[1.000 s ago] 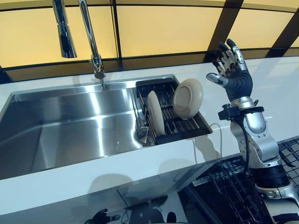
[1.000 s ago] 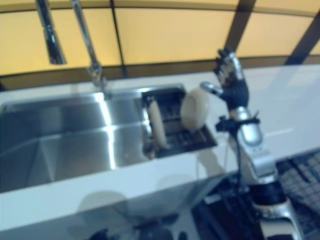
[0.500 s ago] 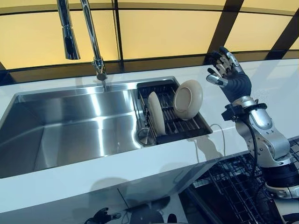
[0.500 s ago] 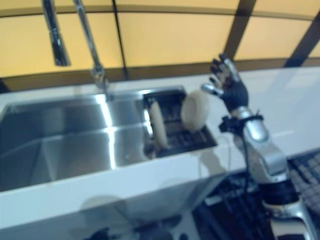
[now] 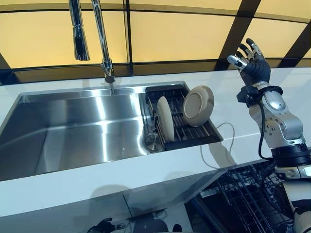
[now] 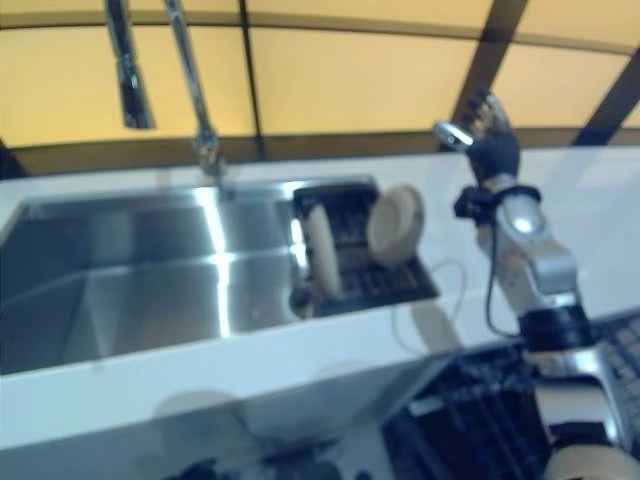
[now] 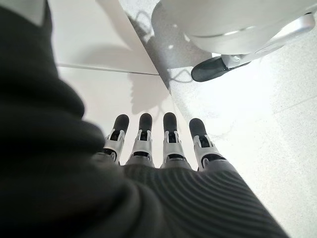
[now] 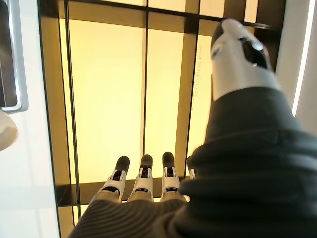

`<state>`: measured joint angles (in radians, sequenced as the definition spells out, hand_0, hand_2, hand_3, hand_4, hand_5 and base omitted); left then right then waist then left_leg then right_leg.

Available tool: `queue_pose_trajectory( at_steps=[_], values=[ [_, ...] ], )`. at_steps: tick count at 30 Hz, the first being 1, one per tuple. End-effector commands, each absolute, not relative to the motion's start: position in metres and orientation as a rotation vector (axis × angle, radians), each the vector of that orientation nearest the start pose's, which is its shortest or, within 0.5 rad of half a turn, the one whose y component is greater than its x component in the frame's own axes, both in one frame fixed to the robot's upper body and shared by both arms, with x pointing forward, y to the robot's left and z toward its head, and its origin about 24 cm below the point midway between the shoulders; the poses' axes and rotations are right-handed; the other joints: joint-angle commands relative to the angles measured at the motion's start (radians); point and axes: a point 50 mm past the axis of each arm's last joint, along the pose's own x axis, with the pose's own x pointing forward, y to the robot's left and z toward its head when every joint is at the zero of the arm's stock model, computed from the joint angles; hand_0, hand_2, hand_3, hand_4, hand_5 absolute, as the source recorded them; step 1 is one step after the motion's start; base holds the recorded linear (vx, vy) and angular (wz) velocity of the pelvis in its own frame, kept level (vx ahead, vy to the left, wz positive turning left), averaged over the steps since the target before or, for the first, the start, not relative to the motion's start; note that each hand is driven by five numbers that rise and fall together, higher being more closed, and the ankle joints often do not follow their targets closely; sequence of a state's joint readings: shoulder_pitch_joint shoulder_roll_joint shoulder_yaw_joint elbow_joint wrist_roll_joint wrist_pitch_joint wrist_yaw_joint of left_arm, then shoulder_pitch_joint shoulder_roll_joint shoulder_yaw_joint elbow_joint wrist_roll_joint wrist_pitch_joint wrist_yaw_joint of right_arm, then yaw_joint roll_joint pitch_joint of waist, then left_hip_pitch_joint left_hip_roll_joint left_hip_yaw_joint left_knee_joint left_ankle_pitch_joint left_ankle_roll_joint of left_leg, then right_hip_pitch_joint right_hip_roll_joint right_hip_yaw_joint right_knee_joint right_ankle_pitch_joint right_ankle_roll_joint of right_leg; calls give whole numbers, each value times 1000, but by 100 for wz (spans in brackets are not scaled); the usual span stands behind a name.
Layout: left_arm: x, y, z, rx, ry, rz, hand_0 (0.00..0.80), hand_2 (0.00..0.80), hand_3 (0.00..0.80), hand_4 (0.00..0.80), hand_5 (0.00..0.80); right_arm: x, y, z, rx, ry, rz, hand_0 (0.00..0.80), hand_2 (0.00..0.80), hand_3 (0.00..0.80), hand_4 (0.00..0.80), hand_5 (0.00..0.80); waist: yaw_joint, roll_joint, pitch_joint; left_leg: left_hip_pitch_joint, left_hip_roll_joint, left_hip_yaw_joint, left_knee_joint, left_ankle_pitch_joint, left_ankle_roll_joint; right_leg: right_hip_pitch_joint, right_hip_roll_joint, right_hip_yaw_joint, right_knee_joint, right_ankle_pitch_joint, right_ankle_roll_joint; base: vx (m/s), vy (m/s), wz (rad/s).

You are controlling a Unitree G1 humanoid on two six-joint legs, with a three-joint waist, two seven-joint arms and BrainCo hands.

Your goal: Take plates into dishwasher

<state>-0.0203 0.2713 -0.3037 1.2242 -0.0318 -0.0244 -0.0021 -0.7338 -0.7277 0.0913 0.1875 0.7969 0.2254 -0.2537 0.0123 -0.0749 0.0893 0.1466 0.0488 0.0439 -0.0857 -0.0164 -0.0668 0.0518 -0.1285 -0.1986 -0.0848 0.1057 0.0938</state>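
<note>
Two cream plates stand in a black dish rack (image 5: 194,137) at the right end of the sink. One plate (image 5: 164,118) stands upright, edge-on. The other plate (image 5: 198,106) leans at the rack's far right. My right hand (image 5: 252,65) is raised over the counter, to the right of the rack and apart from the plates, fingers straight and spread, holding nothing. Its fingers (image 8: 143,181) point at the window in the right wrist view. My left hand (image 7: 158,144) shows in the left wrist view and at the bottom edge of both eye views, fingers straight, empty, hanging low over the floor.
A steel sink basin (image 5: 73,126) with a tall faucet (image 5: 102,43) lies left of the rack. A white counter (image 5: 228,92) runs around it. The wire rack of the open dishwasher (image 5: 243,204) is below the counter at the lower right. Yellow window panels are behind.
My right hand has moved right and a little farther back, away from the leaning plate. The camera has shifted slightly. The plates have not moved.
</note>
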Motion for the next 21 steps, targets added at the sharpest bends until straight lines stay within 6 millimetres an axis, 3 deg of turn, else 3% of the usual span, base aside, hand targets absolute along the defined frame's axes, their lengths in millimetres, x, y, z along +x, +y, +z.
queue_pose_trajectory(
  at_steps=[1, 21],
  values=[
    [112, 243, -154, 497, 1189, -138, 0, 0, 0, 0, 0, 359, -243, 276, 36, -312, -126, 0, 0, 0, 0, 0, 48, -32, -57, -6, -51, 39, 7, -11, 54, 7, -15, 28, 72, -35, 26, 0, 0, 0],
    [114, 241, -153, 502, 1189, -152, 0, 0, 0, 0, 0, 383, -263, 233, -20, 76, -86, 0, 0, 0, 0, 0, 79, -36, -55, -17, -52, 41, 3, 2, 47, 45, -7, 9, 40, -44, 11, 1, 1, 2]
  ],
)
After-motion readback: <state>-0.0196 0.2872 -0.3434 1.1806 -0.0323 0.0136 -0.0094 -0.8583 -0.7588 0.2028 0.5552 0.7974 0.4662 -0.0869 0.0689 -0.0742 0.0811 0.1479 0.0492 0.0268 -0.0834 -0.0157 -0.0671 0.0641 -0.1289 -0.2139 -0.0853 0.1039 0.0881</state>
